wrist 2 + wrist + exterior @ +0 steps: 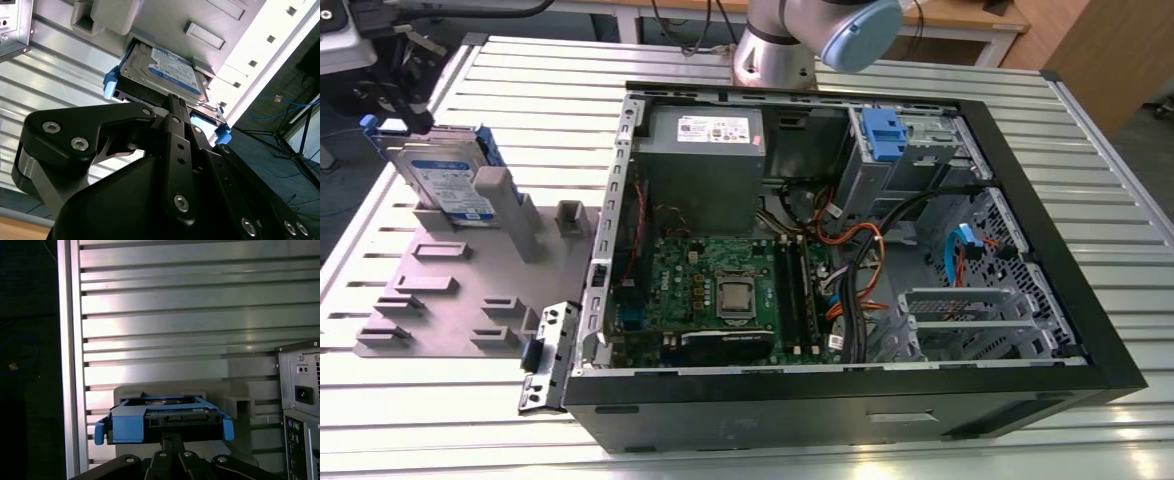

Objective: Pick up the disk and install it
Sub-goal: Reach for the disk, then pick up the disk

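The disk (447,180), silver with a white-and-blue label and blue side rails, stands on edge in a grey holder (520,215) at the exterior view's left. Just above the disk's upper end hangs my gripper (400,118), black. In the second wrist view the gripper (174,102) reaches the near edge of the disk (165,75), whose label faces the camera. The first wrist view has the disk (165,417) end-on with its blue rail frame, and the gripper (171,439) meets the middle of that end.
The open computer case (1067,250) lies on its side on the slatted metal table (534,70). It holds a grey power-supply box (700,135), a motherboard (720,290) and a drive bay with a blue latch (883,135). A loose metal bracket (547,355) lies beside the case.
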